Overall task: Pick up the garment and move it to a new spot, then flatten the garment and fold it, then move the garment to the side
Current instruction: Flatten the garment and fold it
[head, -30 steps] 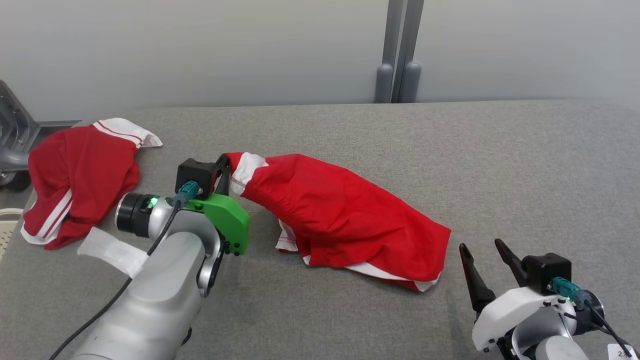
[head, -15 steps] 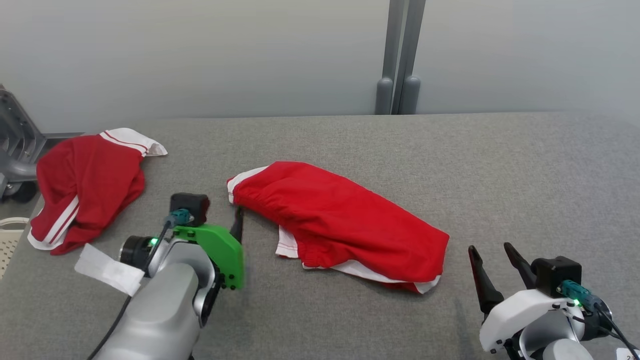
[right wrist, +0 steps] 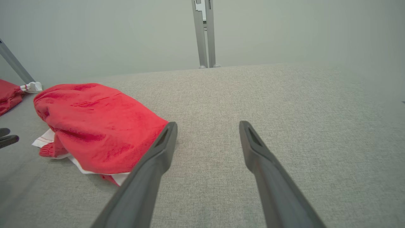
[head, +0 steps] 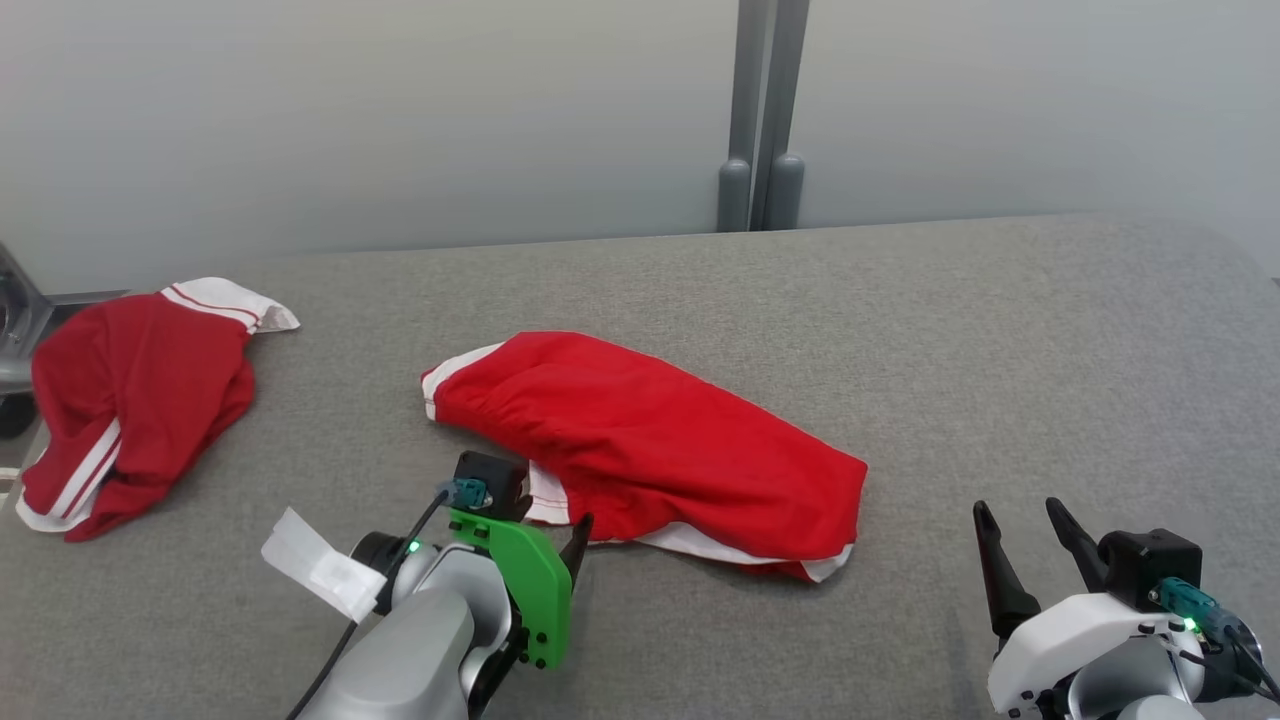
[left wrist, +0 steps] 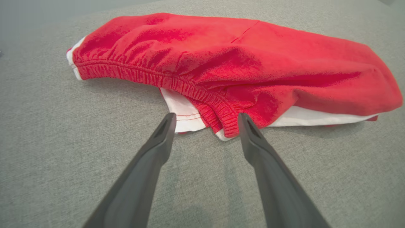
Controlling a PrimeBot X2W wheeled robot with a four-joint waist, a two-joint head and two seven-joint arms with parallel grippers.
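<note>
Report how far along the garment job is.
Done: the red garment has been set down on the table; the left gripper, clamped on its end a second ago, is open, not gripping. In hand: that gripper points at the near waistband edge; the right gripper waits open beside it. Left: flattening, folding, moving aside; the cloth is still bunched.

This looks like a bare lab or test room. A wide bench [head: 1000, 330] is covered in grey fabric. Plain pale wall panels [head: 400, 120] stand behind it, joined by a grey metal post [head: 757, 110]. A metal frame [head: 12, 325] sits at the left edge.
</note>
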